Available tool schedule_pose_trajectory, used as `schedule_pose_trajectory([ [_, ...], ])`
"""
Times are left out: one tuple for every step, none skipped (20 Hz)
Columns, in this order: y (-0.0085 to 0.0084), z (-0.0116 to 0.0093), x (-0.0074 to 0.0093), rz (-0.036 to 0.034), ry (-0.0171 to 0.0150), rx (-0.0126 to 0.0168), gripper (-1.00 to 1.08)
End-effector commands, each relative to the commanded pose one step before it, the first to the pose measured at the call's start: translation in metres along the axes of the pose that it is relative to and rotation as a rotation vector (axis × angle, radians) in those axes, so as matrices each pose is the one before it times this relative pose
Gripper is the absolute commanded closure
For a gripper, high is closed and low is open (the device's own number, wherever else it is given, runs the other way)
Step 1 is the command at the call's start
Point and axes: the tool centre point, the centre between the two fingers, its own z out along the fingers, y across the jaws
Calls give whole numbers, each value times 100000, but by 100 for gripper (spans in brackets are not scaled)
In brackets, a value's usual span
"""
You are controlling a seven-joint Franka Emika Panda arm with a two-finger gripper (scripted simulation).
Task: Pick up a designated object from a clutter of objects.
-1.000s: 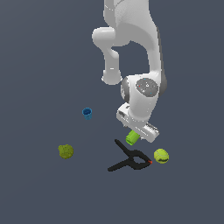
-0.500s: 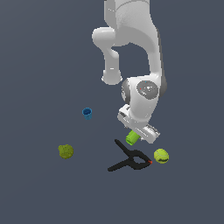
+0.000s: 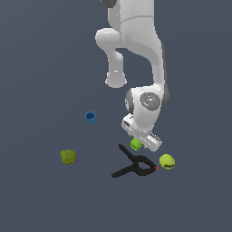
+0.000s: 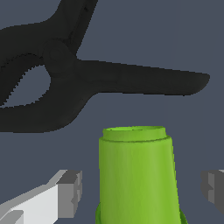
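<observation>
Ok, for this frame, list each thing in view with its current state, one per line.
gripper: open, fingers either side of the lime-green cylinder, gaps visible both sides.
lime-green cylinder: between the fingers, not gripped.
black clamp: lying flat, beside the cylinder.
yellow-green ball: resting by the clamp's red tip.
blue cup: upright, apart.
olive-green lump: resting, apart.

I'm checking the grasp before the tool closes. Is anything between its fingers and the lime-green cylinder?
Nothing visible is. In the wrist view the lime-green cylinder sits between the two fingers, with open gaps on both sides. The black clamp lies beyond the cylinder, not between it and the tool.
</observation>
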Motion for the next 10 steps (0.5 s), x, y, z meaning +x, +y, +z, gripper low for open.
schedule_pose_trajectory([
  [-36,850,11,56,53,76,-92],
  [-25,193,5,0,0,0,-92],
  [-2,122,40,68,7,13,-92],
  [-19,73,8,0,0,0,-92],
  [-7,23,3,0,0,0,-92],
  [0,0,0,0,0,0,108],
  [0,0,0,0,0,0,108],
  [0,0,0,0,0,0,108],
  [0,0,0,0,0,0,108],
  [0,0,0,0,0,0,108],
])
